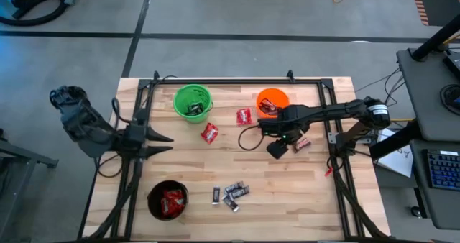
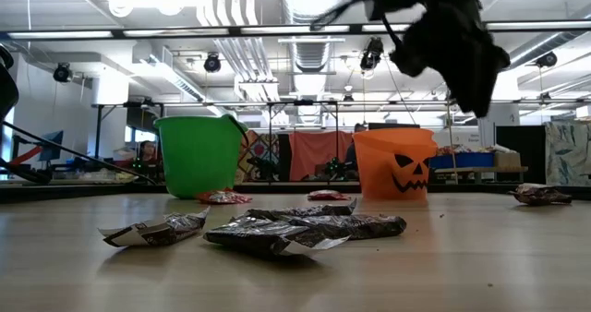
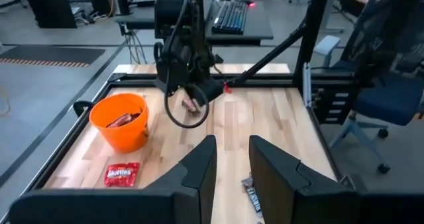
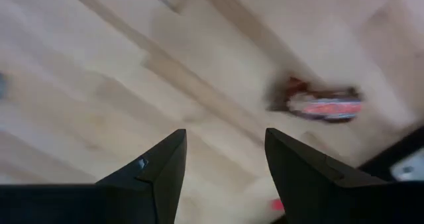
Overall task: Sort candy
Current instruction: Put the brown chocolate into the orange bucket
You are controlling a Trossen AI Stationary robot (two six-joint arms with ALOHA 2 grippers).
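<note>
Two bright red packets (image 1: 244, 116) (image 1: 209, 133) lie on the table between the green bucket (image 1: 192, 103) and the orange bucket (image 1: 272, 103). A dark brown-red bar (image 1: 302, 144) lies flat at the right; it also shows in the right wrist view (image 4: 324, 105). Four black-silver bars (image 1: 231, 194) lie near the front edge. My right gripper (image 1: 275, 151) (image 4: 225, 134) hangs open and empty above the table, just left of the brown-red bar. My left gripper (image 1: 171, 144) (image 3: 232, 161) is mostly shut and empty at the table's left side.
A black bucket (image 1: 167, 200) with red packets stands at the front left. The green bucket holds dark bars, and the orange bucket (image 3: 119, 121) holds brown-red bars. A dark frame (image 1: 237, 81) runs along the table's edges. Bare wood lies in the middle.
</note>
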